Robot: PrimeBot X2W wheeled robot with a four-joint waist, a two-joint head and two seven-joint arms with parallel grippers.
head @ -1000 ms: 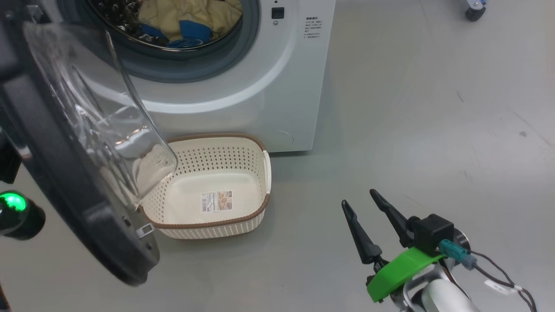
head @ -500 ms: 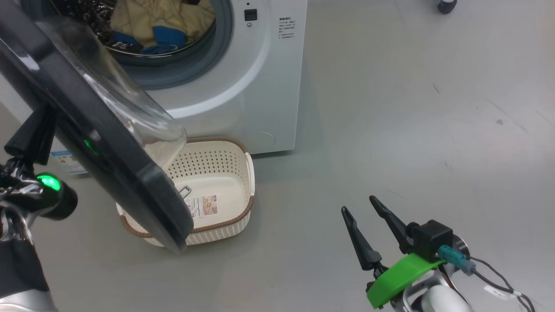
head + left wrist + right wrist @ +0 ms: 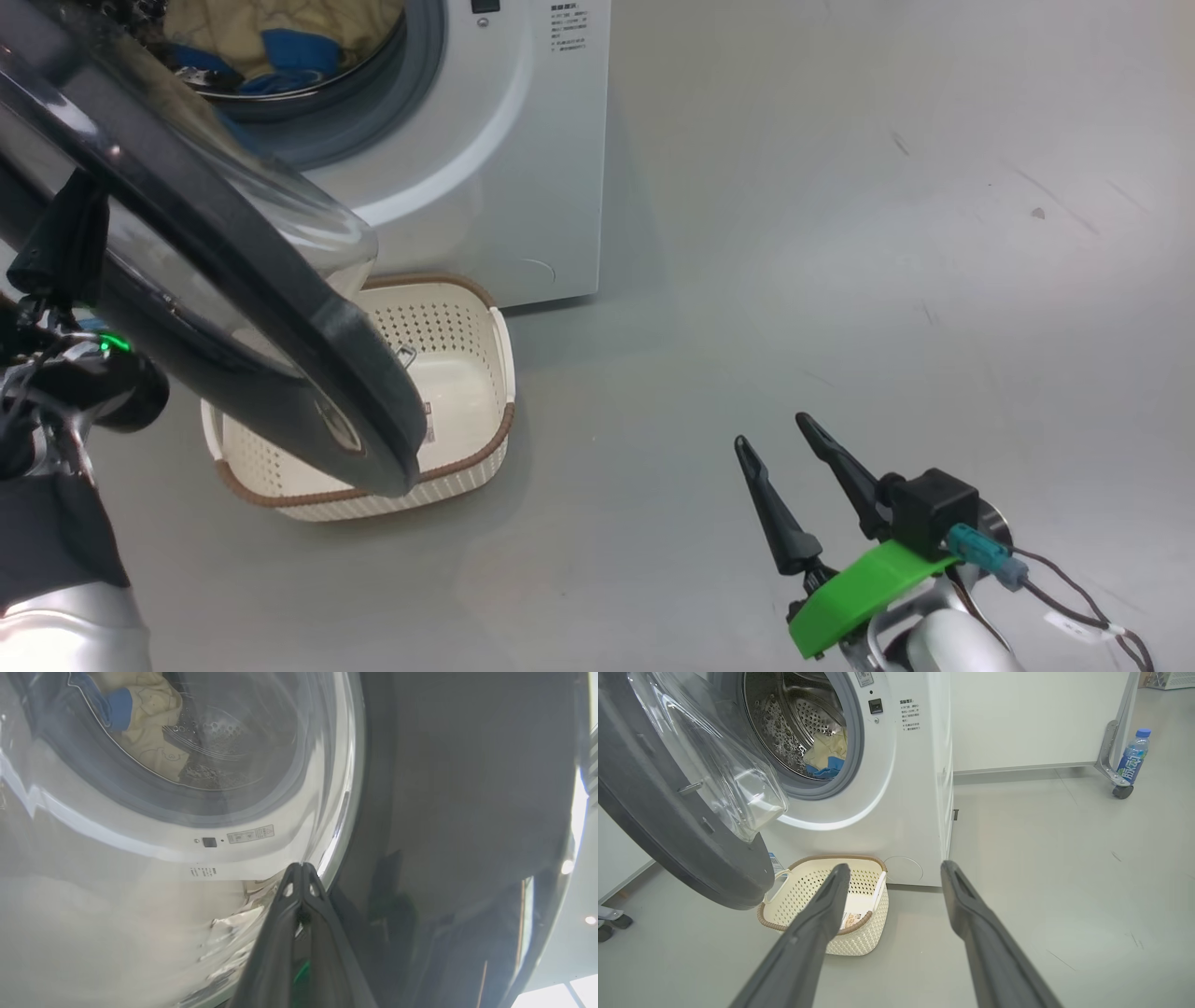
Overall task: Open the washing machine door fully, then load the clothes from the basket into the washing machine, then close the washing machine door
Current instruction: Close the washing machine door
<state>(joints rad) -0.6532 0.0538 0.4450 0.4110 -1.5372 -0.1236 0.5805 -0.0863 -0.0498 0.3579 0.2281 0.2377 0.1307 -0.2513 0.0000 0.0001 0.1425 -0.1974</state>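
The washing machine (image 3: 523, 140) stands at the top left, its drum holding pale yellow and blue clothes (image 3: 215, 28). The washing machine door (image 3: 280, 308), black-rimmed with a clear glass bowl, hangs partly swung out over the basket (image 3: 499, 373). The basket sits on the floor with a label inside. My left gripper (image 3: 302, 868) is shut, its tips against the door's outer face, with the clothes (image 3: 154, 718) showing through the glass. My right gripper (image 3: 773, 434) is open over bare floor at the lower right, holding nothing. The right wrist view shows the door (image 3: 668, 835), basket (image 3: 859, 942) and clothes (image 3: 826, 751).
Grey floor spreads wide to the right of the machine. A water bottle (image 3: 1129, 763) stands by a castor (image 3: 1122, 791) of a white panel behind the machine. Another castor (image 3: 612, 924) sits at the far left.
The door has swung round toward the drum opening and now covers more of the basket, with my left arm following behind it. The head camera has moved. The right gripper stays open.
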